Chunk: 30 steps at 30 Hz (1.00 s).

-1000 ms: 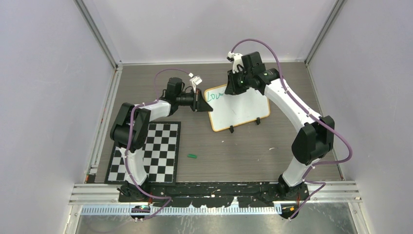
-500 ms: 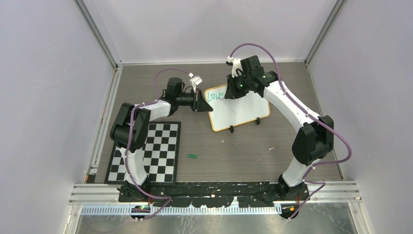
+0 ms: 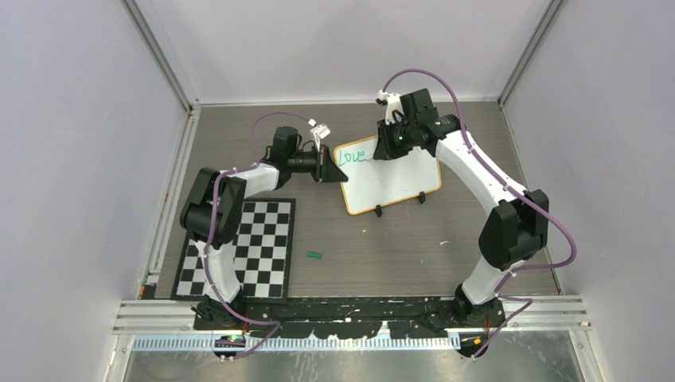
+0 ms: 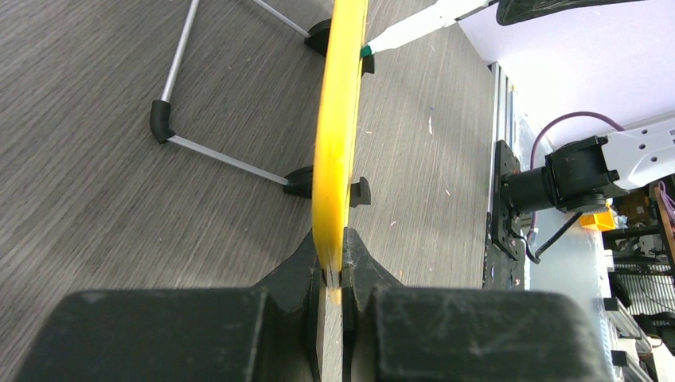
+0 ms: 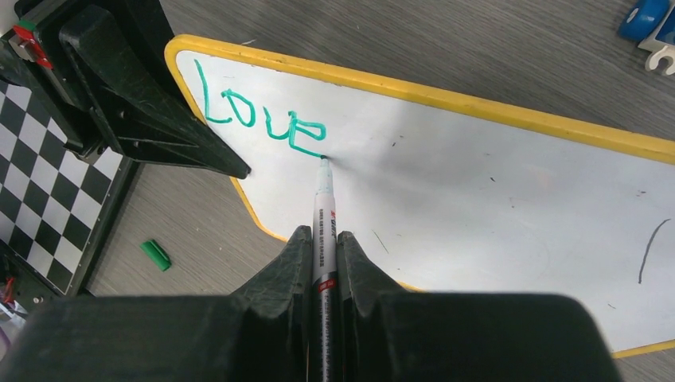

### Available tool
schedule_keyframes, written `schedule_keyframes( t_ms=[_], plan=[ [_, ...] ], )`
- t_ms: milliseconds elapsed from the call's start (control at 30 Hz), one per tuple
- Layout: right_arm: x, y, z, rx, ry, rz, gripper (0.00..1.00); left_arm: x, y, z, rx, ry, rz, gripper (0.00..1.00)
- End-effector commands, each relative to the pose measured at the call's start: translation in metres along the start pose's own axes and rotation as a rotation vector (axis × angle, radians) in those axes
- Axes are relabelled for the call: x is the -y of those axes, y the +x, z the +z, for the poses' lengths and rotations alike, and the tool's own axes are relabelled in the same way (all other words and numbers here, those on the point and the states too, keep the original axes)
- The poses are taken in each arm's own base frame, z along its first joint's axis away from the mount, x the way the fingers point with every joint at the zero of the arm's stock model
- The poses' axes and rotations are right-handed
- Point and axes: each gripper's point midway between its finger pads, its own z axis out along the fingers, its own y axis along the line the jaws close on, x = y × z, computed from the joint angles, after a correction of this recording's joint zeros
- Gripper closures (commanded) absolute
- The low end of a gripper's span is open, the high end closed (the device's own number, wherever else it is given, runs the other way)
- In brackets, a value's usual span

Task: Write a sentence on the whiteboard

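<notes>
The whiteboard [image 3: 394, 179] stands tilted on its black feet at mid table; its yellow frame shows edge-on in the left wrist view [image 4: 338, 151] and its white face in the right wrist view [image 5: 477, 207]. My left gripper [image 3: 328, 169] [image 4: 334, 274] is shut on the board's left edge. My right gripper [image 3: 388, 147] [image 5: 324, 239] is shut on a white marker [image 5: 324, 215] with its tip touching the board just after the green word "Love" [image 5: 259, 119] at the top left [image 3: 352, 156]. Only this one word of the sentence is written.
A green marker cap [image 3: 314, 255] [image 5: 155, 255] lies on the table in front of the board. A black-and-white checkerboard mat [image 3: 239, 248] lies at the left front. A thin wire stand [image 4: 207, 151] sits behind the board. Enclosure walls ring the table.
The right gripper with the marker has moved a little to the right along the board, and the last letter of "Love" has been finished. The left arm has not moved.
</notes>
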Motion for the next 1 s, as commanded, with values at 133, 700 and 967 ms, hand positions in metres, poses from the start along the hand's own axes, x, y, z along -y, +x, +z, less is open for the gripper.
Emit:
schedule_keyframes(
  t_ms=[133,700,967],
  plan=[
    [-0.02,-0.031,-0.035,0.107,-0.07,-0.054,1.0,0.02,-0.001,0.0,-0.018,0.038,0.033,0.61],
    [-0.024,-0.024,-0.08,0.144,-0.01,-0.043,1.0,0.034,-0.02,-0.033,0.01,-0.044,0.058,0.29],
    [-0.002,-0.032,-0.095,0.21,0.056,0.009,1.0,0.02,-0.043,-0.058,0.088,-0.186,0.049,0.21]
  ],
)
